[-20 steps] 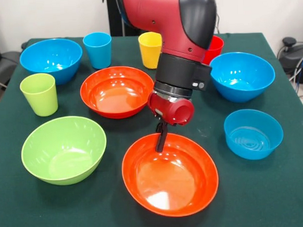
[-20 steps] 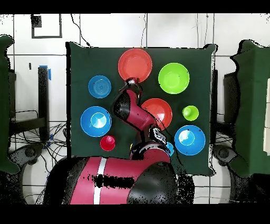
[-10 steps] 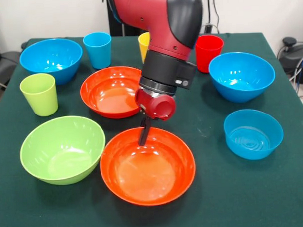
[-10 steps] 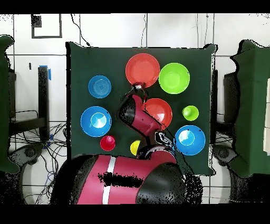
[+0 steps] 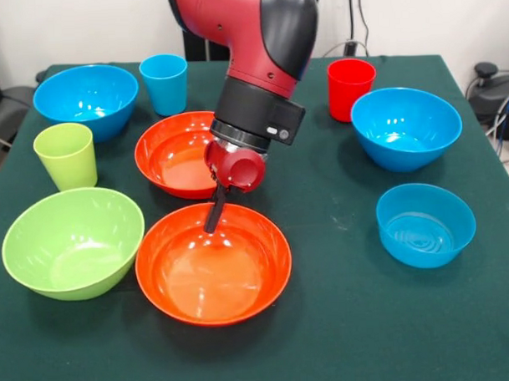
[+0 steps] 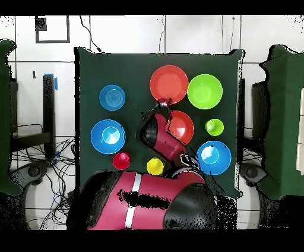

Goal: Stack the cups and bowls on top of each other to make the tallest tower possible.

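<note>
Since a second ago the near orange bowl (image 5: 214,265) has slid across the worktop (image 5: 368,320) toward the lime green bowl (image 5: 72,243), and the green bowl itself has been pushed a little further the same way. Now the two rims are touching or almost touching.

From where I stand, the pincer (image 5: 213,215) reaches down over the far rim of this orange bowl, at about 12 o'clock of the bowl. It seems to be closed on the rim, with one dark finger showing inside the wall, but the other side of it is hidden from me, so this is my judgement only.

No tower exists yet; every piece stands alone. The second orange bowl (image 5: 186,155) is just behind the pincer, at its 12 o'clock, very near. I think this is the likely place for nesting, and a short lift and move back would be enough.

Around it, the lime green cup (image 5: 65,157) stands at 10 o'clock, the blue cup (image 5: 164,83) further back, the red cup (image 5: 350,88) at 2 o'clock. The small blue bowl (image 5: 425,224) and the deep blue bowl (image 5: 406,127) are well apart at 3 o'clock and do not block anything.
</note>
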Available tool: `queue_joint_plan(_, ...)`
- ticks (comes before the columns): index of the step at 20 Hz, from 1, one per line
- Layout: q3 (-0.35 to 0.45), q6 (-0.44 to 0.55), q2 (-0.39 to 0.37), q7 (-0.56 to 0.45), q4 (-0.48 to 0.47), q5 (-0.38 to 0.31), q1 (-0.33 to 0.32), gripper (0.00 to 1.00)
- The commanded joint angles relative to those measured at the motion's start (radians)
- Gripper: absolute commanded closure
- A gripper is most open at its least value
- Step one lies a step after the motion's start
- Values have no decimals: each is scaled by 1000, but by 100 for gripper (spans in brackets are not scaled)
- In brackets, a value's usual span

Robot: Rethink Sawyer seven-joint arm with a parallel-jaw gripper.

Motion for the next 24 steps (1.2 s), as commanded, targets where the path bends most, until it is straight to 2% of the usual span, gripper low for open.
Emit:
queue_joint_plan(1,59,-29,33,241,89,-31,1,100)
queue_joint_plan(24,88,-55,53,306,106,-13,34,100)
